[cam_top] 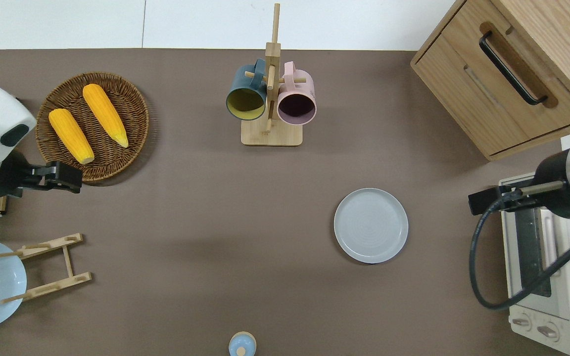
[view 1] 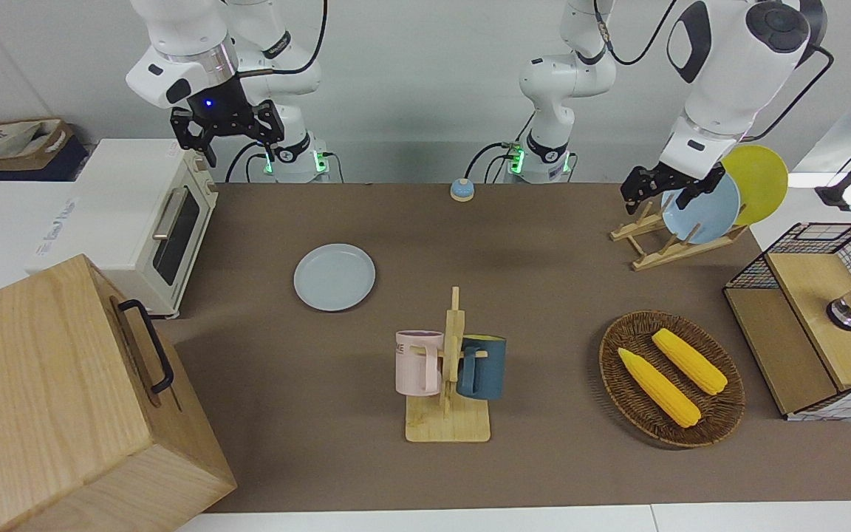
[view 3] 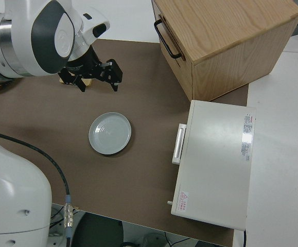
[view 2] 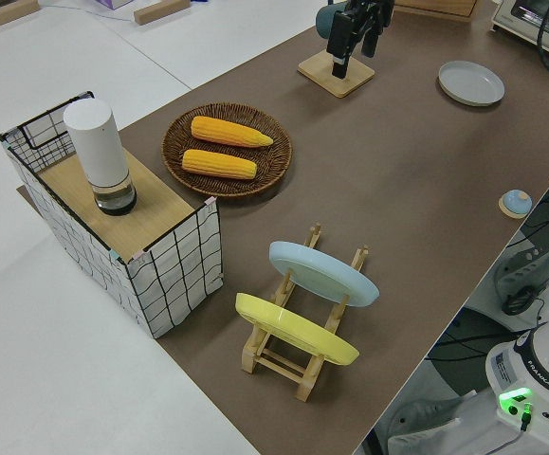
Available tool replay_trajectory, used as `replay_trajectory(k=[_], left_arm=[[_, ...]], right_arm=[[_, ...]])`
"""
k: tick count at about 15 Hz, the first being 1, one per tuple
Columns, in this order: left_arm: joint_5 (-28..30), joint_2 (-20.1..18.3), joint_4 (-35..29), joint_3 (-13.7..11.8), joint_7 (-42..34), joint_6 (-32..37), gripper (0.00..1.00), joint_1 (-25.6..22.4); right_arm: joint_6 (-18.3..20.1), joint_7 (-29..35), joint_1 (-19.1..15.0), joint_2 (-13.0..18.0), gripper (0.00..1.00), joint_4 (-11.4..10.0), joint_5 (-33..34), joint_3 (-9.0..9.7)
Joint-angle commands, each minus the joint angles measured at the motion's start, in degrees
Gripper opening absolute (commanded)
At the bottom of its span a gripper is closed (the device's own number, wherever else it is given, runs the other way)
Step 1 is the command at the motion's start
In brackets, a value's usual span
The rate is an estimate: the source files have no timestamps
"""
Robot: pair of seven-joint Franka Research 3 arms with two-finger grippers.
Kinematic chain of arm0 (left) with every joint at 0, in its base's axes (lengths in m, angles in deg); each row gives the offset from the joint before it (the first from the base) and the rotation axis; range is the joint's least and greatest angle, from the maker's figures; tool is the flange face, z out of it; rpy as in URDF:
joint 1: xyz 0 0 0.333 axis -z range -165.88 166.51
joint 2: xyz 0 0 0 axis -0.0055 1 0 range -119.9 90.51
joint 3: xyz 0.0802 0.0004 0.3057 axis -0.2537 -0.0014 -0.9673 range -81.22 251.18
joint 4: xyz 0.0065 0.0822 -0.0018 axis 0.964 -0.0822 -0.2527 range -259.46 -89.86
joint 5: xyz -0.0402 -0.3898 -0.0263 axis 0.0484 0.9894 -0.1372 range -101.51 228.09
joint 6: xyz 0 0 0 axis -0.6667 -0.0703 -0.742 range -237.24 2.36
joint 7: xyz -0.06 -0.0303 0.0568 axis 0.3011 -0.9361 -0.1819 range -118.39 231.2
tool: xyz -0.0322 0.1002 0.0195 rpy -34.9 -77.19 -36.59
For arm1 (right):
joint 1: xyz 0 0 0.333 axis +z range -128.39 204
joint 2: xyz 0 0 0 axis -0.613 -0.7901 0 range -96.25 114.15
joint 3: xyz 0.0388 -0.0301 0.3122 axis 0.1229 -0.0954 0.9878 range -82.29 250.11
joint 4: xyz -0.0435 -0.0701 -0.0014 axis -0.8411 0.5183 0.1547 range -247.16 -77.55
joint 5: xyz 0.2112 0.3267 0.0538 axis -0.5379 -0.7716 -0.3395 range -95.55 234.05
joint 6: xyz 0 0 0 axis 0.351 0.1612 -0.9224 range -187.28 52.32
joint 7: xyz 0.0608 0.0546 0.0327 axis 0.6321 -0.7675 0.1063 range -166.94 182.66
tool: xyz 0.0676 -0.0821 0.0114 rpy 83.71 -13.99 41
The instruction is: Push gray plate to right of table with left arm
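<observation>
Brown matte table (view 1: 544,244) with white edges, watched from across in the front view. Lying flat on it, toward the right arm's end: round, shallow, pale gray-blue plate (view 1: 334,277), nearer to the robots than the wooden mug rack (view 1: 449,369) and near the white toaster oven (view 1: 146,222). Left arm's black gripper (view 1: 673,191) up in the air, fingers apparently spread and holding nothing, though hard to be sure against the sky-blue plate (view 1: 706,210) in the wooden dish rack. Right arm parked, its gripper (view 1: 227,133) gaping and empty.

From overhead: left gripper over the table just beside the wicker basket of two corn cobs (cam_top: 131,148), at the left arm's end. Well apart from the gray plate, with a wide stretch of open tabletop between.

From the left side: same gripper hanging above the table, nothing between its fingers.

From the right side: plate bare, nothing on it, low raised rim all round.

Judged as handling: probably light, rigid, hard-surfaced, ready to slide on the smooth top; breakable if ceramic, so best kept short of the oven and the table edge. No grasp needed. Best contact on the outer rim wall facing the left arm's end, fingertips low to the table and in line with the plate's centre, to avoid spinning it or riding up over the rim.
</observation>
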Motion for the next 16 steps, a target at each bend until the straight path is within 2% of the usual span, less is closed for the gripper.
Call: replay_trajectory(k=[1, 5, 8, 16], left_arm=[[2.26, -6.32, -8.56, 0.42, -6.65, -3.23, 0.99, -4.75], [3.76, -10.81, -16.73, 0.07, -7.9, -8.85, 0.99, -5.2], [4.9, -13.63, -22.54, 0.86, -7.11, -13.61, 0.99, -4.67], [6.13, -13.81, -22.11, 0.95, -6.4, -13.0, 1.0, -4.06]], right_arm=[[0.83, 0.14, -1.15, 0.17, 0.983, 0.45, -0.59, 0.77], [0.83, 0.14, -1.15, 0.17, 0.983, 0.45, -0.59, 0.77], [0.83, 0.14, -1.15, 0.17, 0.983, 0.45, -0.59, 0.77], [0.83, 0.14, -1.15, 0.17, 0.983, 0.45, -0.59, 0.86]])
